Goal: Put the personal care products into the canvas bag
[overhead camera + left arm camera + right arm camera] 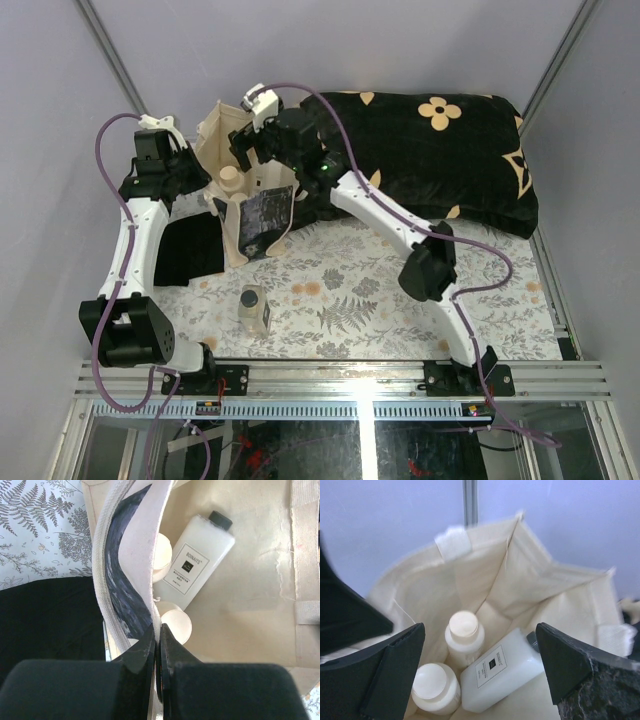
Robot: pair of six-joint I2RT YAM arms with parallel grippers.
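The cream canvas bag [247, 190] stands open at the back left, its dark printed panel [264, 218] facing front. My left gripper [158, 635] is shut on the bag's left rim and holds it open. Inside lie two round beige bottles [464, 636] [436, 687] and the white flat-sided bottle [502, 672] with a dark cap; the white bottle also shows in the left wrist view [199, 559]. My right gripper [480, 665] is open and empty above the bag's mouth. The small tan squarish bottle [252, 308] with a dark cap lies on the tablecloth in front of the bag.
A black cushion with tan flowers [440, 150] lies at the back right. A flat black cloth [190, 250] lies left of the bag. The fern-print tablecloth [380, 300] covers the table. Purple cables loop from both arms.
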